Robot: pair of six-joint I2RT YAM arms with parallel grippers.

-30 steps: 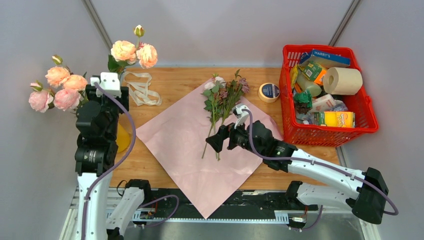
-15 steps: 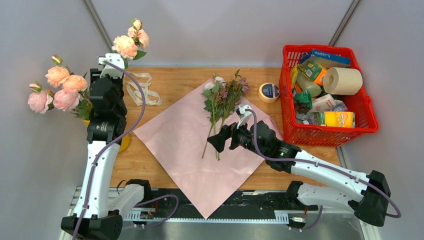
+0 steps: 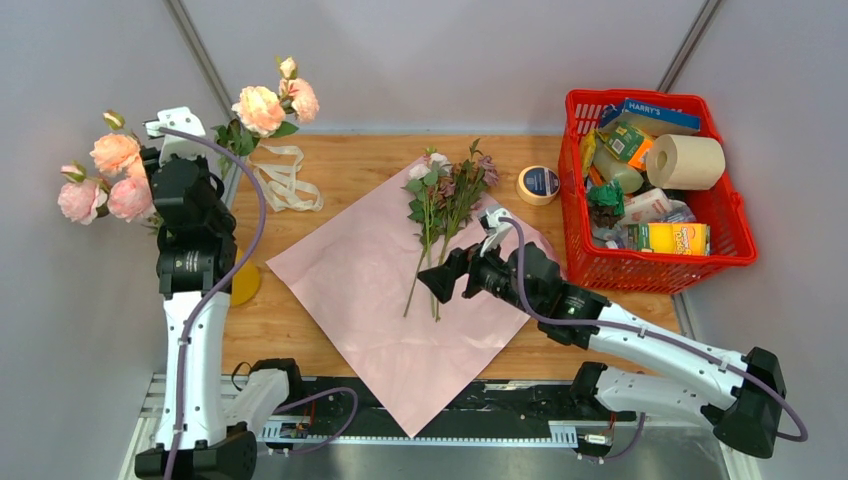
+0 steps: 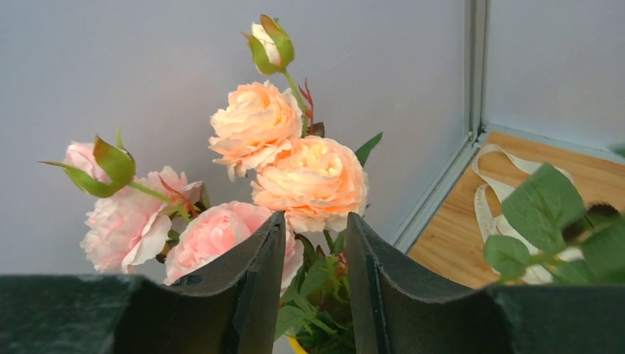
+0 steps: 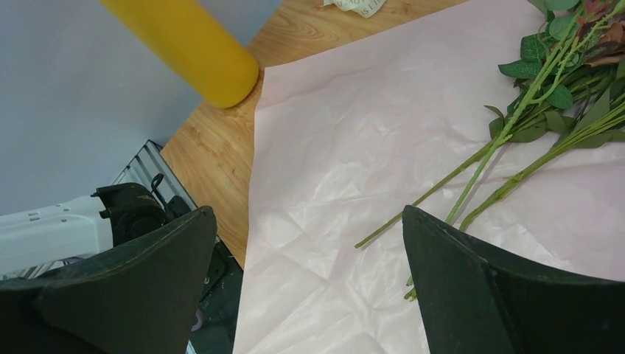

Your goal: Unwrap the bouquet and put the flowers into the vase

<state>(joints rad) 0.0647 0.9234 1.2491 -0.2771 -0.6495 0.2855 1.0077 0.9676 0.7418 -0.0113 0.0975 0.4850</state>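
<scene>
The lilac-pink wrapping paper (image 3: 385, 300) lies opened flat on the tabletop (image 3: 262, 335). One corner of it hangs over the near edge, between the two arm bases. Above the middle of the sheet hovers the right pincer (image 3: 440, 280), released, with its jaws spread wide and nothing between them. It is just beside the lower stem ends of the loose flowers (image 3: 445, 195). These green-stemmed flowers lie on the paper with their mauve and pale heads and leaves pointing toward the far edge.

By the left edge, about midway along it, stands the yellow vase (image 5: 188, 44). In the top view the left arm hides most of it. The left pincer (image 4: 315, 221) is raised above the vase and released. Its fingers (image 4: 258, 273) stand a narrow gap apart, and leaves and stems show through the gap, but nothing is visibly pinched. Pink and peach roses (image 4: 309, 181) rise just beyond the fingers, out past the left edge. Another peach cluster shows above the far left corner, its stems hidden behind the arm.

A cream ribbon (image 3: 285, 180) lies loose near the far left corner. A tape roll (image 3: 538, 184) sits near the far edge, beside a red basket (image 3: 735, 235) of groceries in the far right corner.
</scene>
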